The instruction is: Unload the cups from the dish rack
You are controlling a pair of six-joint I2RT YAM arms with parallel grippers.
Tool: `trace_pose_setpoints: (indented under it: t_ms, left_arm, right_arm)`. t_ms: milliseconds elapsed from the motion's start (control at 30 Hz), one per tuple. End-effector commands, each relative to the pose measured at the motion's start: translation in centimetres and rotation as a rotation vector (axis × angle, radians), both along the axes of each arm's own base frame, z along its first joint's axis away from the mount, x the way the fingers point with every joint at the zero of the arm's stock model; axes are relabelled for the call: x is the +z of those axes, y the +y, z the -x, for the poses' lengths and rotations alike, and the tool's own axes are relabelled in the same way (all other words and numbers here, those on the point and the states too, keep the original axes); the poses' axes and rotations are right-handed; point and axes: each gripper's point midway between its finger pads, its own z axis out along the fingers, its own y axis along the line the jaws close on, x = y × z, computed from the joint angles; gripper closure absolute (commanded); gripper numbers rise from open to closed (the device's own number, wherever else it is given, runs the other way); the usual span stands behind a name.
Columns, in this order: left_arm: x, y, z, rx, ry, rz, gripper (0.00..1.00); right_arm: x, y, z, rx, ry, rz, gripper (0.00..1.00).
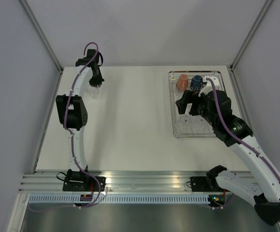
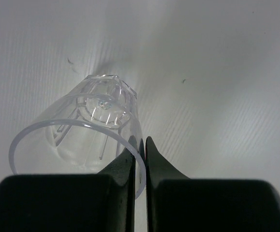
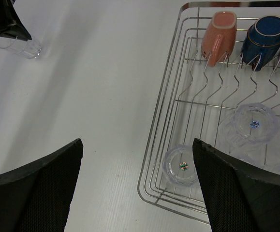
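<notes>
The left gripper (image 2: 140, 145) pinches the rim of a clear tumbler (image 2: 89, 121), its base pointing ahead toward the table (image 2: 227, 72). The right gripper (image 3: 137, 145) gapes wide, empty. The dish rack (image 3: 161, 106) lies below its right finger, an upturned tumbler (image 3: 181, 166) just inside, salmon mug (image 3: 218, 36) and blue mug (image 3: 264, 34) farther ahead. From above, the right gripper hovers over the dish rack's left edge.

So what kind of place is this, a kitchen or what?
Probably a robot test cell, not a kitchen: a white tabletop boxed in by plain grey panel walls, with a white left robot arm and white right robot arm bolted to an aluminium rail.
</notes>
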Motion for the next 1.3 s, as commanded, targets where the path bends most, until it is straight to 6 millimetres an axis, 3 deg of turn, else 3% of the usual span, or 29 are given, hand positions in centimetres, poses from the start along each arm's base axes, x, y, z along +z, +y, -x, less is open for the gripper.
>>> trace_pose_setpoints:
  t_ms: [0,33,67,300,500,600,733,767,800,867,900,933,967,1033,1133,1167,1200,1267]
  left_arm:
    - [0.8,1.4,-1.5,-0.025,-0.002,-0.044,0.98]
    - [1.0,1.8,-2.1,-0.024,-0.017,-0.044,0.98]
    - [-0.5,2.1,-2.3,-0.021,0.011,-0.046,0.98]
    - [-2.7,3.5,-3.0,-0.014,0.044,-0.077,0.94]
    - [-2.3,3.5,-3.2,-0.031,0.037,-0.065,0.72]
    - [-0.8,3.6,-2.8,-0.032,0.021,-0.058,0.59]
    - [3.3,2.9,-2.4,-0.042,-0.050,-0.021,0.41]
    - [5.5,2.7,-2.2,-0.042,-0.094,-0.010,0.36]
    - [6.1,2.5,-1.9,-0.035,-0.103,0.007,0.24]
    - [9.5,1.8,-1.0,-0.047,-0.168,0.043,0.18]
    - [10.2,1.5,-0.6,-0.048,-0.184,0.060,0.05]
    - [11.1,1.2,-0.3,-0.052,-0.202,0.077,0.01]
    - [13.7,1.0,0.6,-0.055,-0.254,0.087,0.01]
    - [14.7,0.6,1.6,-0.055,-0.278,0.106,0.01]
    - [18.1,-0.1,4.0,-0.059,-0.349,0.128,0.01]
    - [17.7,-0.3,4.9,-0.059,-0.337,0.131,0.01]
    - [20.1,-0.4,6.4,-0.056,-0.390,0.139,0.01]
    - [21.3,-1.2,7.8,-0.070,-0.433,0.153,0.01]
  right_arm:
    - [-0.9,-0.3,-0.1,-0.002,0.019,0.039,0.02]
    - [-1.1,-0.3,0.0,0.004,0.026,0.044,0.02]
    - [-1.2,-0.2,0.0,0.007,0.028,0.046,0.02]
    - [-1.4,-1.3,-0.3,-0.033,0.071,0.117,0.02]
    - [-2.2,-2.3,-0.6,-0.084,0.122,0.175,0.02]
    - [-2.5,-3.4,-0.6,-0.135,0.138,0.211,0.02]
    - [-3.8,-4.6,-0.6,-0.203,0.186,0.252,0.02]
    - [-4.1,-4.7,-0.5,-0.212,0.195,0.249,0.02]
    - [-4.3,-4.8,-0.4,-0.224,0.202,0.245,0.02]
    - [-5.1,-4.4,-0.3,-0.211,0.216,0.225,0.02]
    - [-5.3,-4.1,-0.1,-0.201,0.219,0.212,0.02]
    - [-5.7,-4.0,-0.1,-0.199,0.221,0.202,0.02]
    - [-6.0,-3.9,-0.1,-0.194,0.225,0.197,0.02]
    - [-7.0,-3.5,-0.1,-0.186,0.247,0.197,0.02]
    - [-8.6,-2.8,-0.4,-0.157,0.294,0.209,0.02]
    - [-9.1,-2.7,-0.5,-0.157,0.307,0.216,0.02]
    - [-9.9,-2.6,-0.7,-0.157,0.332,0.227,0.02]
    - [-10.7,-2.4,-0.9,-0.154,0.353,0.241,0.02]
